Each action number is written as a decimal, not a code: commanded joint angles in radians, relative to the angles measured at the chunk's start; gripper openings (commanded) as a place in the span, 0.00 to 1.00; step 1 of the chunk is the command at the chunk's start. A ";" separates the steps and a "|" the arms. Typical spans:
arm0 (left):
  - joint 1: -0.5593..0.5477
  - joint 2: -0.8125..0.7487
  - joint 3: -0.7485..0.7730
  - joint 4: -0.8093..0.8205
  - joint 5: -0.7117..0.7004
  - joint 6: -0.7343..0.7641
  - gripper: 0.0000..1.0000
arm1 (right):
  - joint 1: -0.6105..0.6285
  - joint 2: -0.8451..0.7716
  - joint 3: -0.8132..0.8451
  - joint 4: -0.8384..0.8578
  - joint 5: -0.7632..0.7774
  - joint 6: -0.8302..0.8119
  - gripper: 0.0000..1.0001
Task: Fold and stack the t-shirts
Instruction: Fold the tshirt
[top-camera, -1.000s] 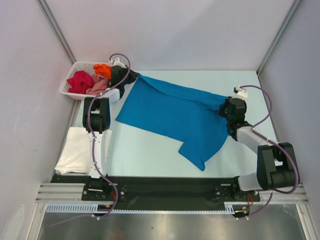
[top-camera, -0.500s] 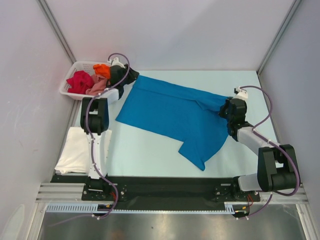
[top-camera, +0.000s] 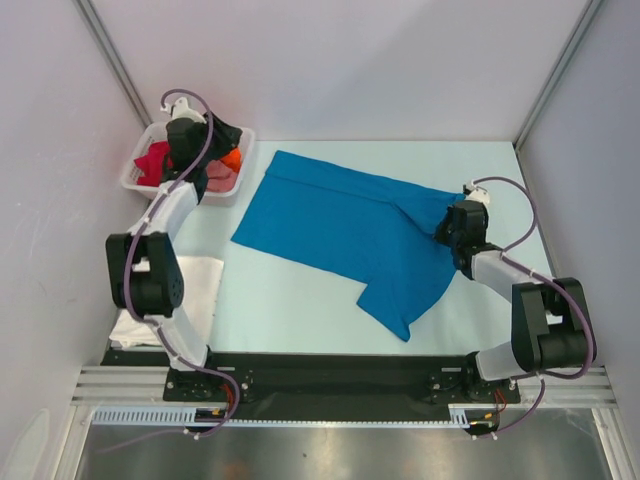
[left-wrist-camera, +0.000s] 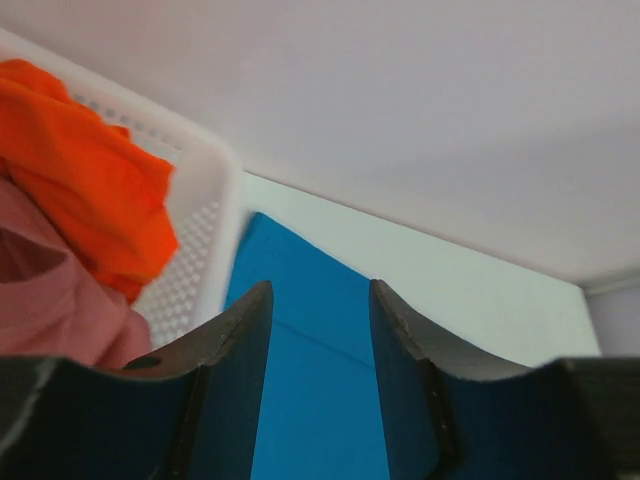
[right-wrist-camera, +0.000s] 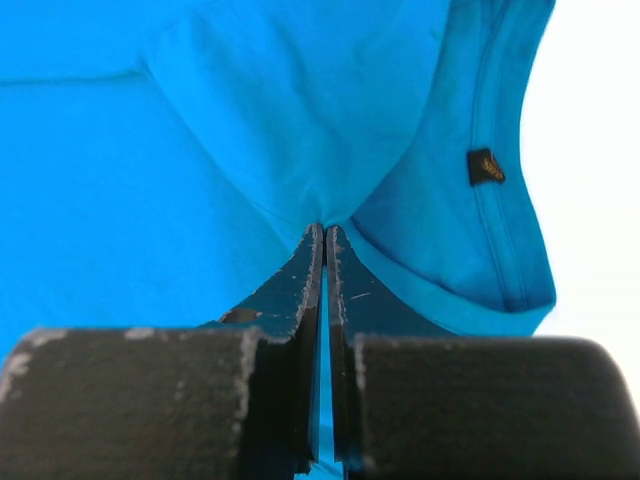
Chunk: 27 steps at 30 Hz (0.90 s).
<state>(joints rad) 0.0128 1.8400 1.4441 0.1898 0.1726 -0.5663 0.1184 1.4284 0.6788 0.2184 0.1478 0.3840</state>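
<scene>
The bright blue t-shirt (top-camera: 340, 230) lies spread across the table, one sleeve pointing to the near edge. My right gripper (top-camera: 447, 222) is shut on a pinch of its cloth near the collar (right-wrist-camera: 325, 232); the blue t-shirt (right-wrist-camera: 200, 150) fills that view. My left gripper (top-camera: 228, 142) hovers over the basket's right end, open with nothing between its fingers (left-wrist-camera: 320, 290). Past those fingers I see the blue t-shirt's (left-wrist-camera: 290, 260) far left corner lying flat. Orange (left-wrist-camera: 80, 170) and dusty pink (left-wrist-camera: 50, 300) t-shirts sit crumpled in the basket with the crimson t-shirt (top-camera: 155, 160). A folded white t-shirt (top-camera: 198, 290) lies near left.
The white slotted basket (top-camera: 135, 172) stands in the far left corner against the wall, its rim (left-wrist-camera: 205, 230) close to my left fingers. White enclosure walls close in the table on three sides. A black rail runs along the near edge.
My left gripper opened, let go of the blue t-shirt's far left corner and swung left over the basket. The right gripper keeps its hold and has barely moved.
</scene>
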 joint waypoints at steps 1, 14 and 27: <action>-0.022 -0.168 -0.079 -0.076 0.136 0.003 0.49 | -0.003 0.030 0.053 -0.042 0.009 -0.011 0.02; -0.022 -0.472 -0.347 -0.139 0.292 -0.024 0.50 | -0.040 0.010 0.071 -0.275 -0.071 0.090 0.03; -0.143 -0.314 -0.329 -0.084 0.252 0.014 0.53 | -0.336 -0.085 0.132 -0.289 -0.224 0.079 0.66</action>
<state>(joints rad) -0.0643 1.4624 1.1023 0.0563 0.4397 -0.5663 -0.1432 1.3113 0.7307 -0.1402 0.0113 0.4618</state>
